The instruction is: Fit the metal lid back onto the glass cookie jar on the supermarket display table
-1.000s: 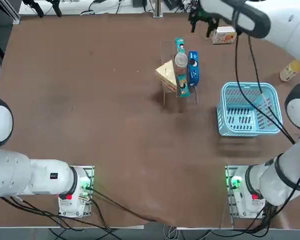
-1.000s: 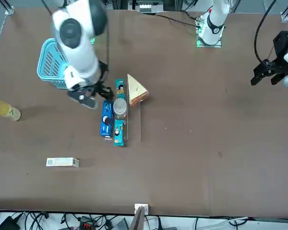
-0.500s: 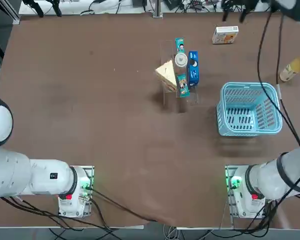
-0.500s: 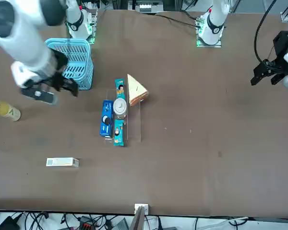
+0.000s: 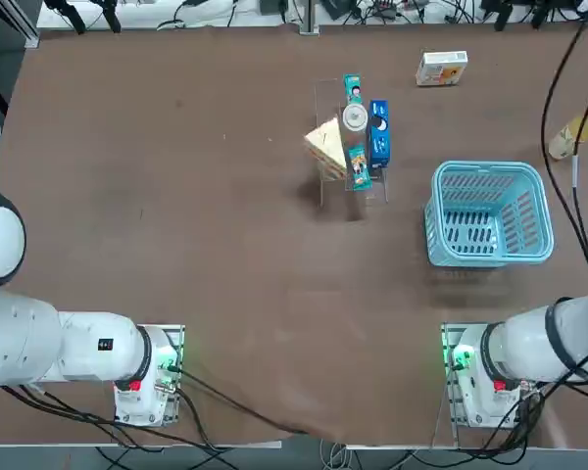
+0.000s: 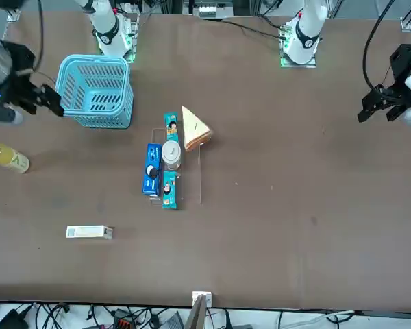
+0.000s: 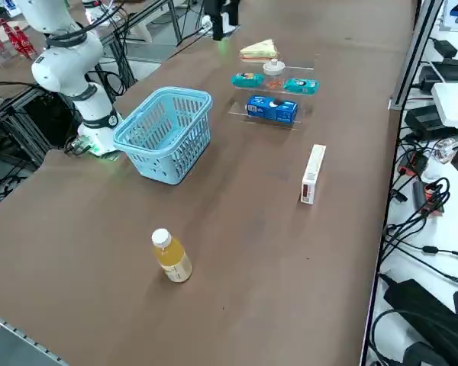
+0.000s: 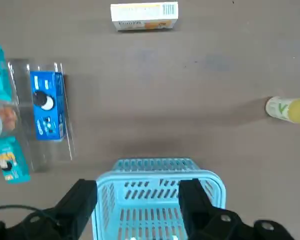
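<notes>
Lid (image 5: 354, 117) sits on jar (image 7: 274, 74) mid-counter (image 5: 176, 196), between the snack boxes; looks fitted, likely done. Right gripper (image 8: 140, 200) released, empty, high over the blue basket (image 5: 488, 213), well apart.

1. The glass cookie jar (image 5: 355, 118) stands upright, small and clear, with orange-brown contents, toward the far edge of the supermarket display table (image 5: 176, 196), right of its middle.
2. The metal lid (image 6: 170, 151), a round silvery disc, sits flat on the jar's mouth.
</notes>
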Robot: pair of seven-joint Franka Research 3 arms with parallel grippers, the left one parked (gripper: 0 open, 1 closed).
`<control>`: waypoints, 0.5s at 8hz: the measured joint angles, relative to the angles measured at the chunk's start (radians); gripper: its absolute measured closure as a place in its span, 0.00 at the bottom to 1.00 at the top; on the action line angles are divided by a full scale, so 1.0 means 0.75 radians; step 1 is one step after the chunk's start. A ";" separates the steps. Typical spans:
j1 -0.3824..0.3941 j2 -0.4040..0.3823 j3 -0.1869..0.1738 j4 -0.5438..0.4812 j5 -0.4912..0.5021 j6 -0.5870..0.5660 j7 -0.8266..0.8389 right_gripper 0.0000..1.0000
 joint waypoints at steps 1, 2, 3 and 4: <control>0.000 -0.036 0.001 0.000 0.000 -0.027 -0.026 0.00; 0.000 -0.062 0.008 -0.001 0.000 -0.041 -0.040 0.00; 0.001 -0.072 0.017 -0.002 0.000 -0.046 -0.046 0.00; 0.001 -0.070 0.023 -0.004 0.000 -0.046 -0.047 0.00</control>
